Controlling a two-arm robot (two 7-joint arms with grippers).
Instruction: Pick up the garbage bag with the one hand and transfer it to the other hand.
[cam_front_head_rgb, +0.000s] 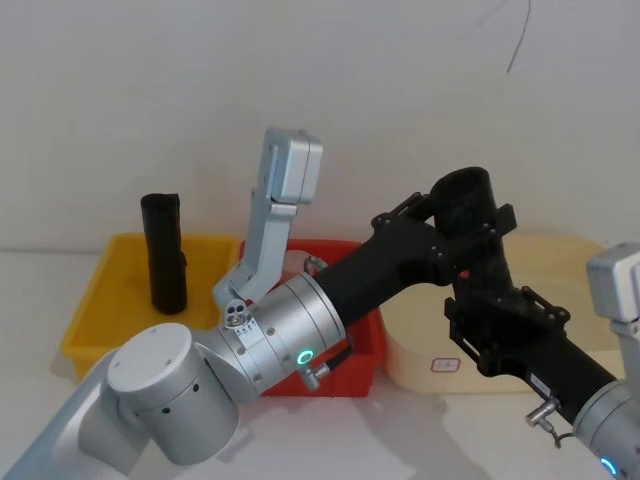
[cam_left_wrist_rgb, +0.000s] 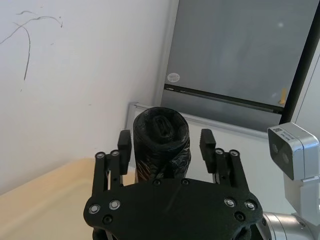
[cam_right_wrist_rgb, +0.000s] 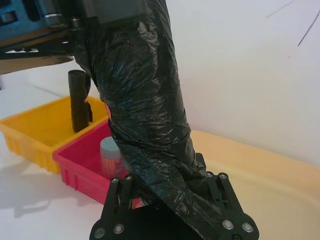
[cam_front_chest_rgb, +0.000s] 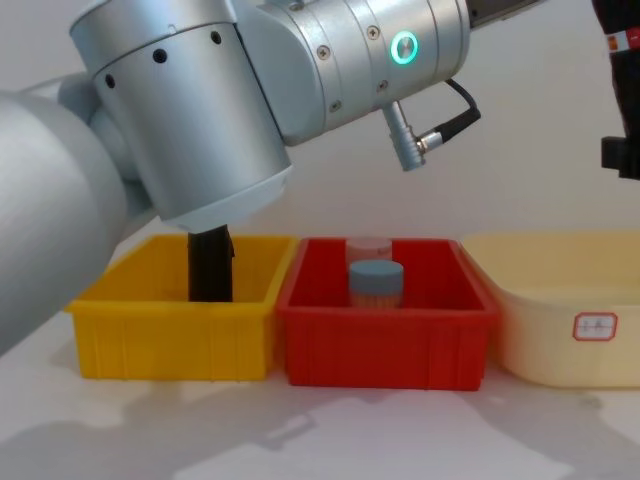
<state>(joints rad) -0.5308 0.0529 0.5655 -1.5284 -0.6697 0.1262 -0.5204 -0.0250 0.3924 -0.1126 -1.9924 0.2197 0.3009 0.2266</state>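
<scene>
High above and just to the right of the red bin (cam_front_chest_rgb: 385, 330), the garbage bag (cam_front_head_rgb: 465, 195) hangs in the air as a crinkled black roll, standing nearly upright with a slight lean. The left end effector (cam_left_wrist_rgb: 166, 145), on the silver arm with the teal ring that reaches across above the red bin, brackets the roll's upper end. Its fingers (cam_left_wrist_rgb: 207, 144) are a little apart: one lies close against the plastic, and the other shows a thin gap beside it. The right end effector (cam_right_wrist_rgb: 167, 180) comes up from the right of the red bin and is clamped on the roll's lower end, with a finger pressed into the wrinkled film on each side.

Inside the red bin stands a blue-lidded clear jar (cam_front_chest_rgb: 376, 282). A yellow bin (cam_front_chest_rgb: 170, 340) touches the red bin's left side and holds a second black roll (cam_front_head_rgb: 165, 250), upright near the middle of its floor. A cream tub (cam_front_chest_rgb: 560, 330) sits just right of the red bin, below the held roll. All three containers rest on the white bench (cam_front_chest_rgb: 330, 430).
</scene>
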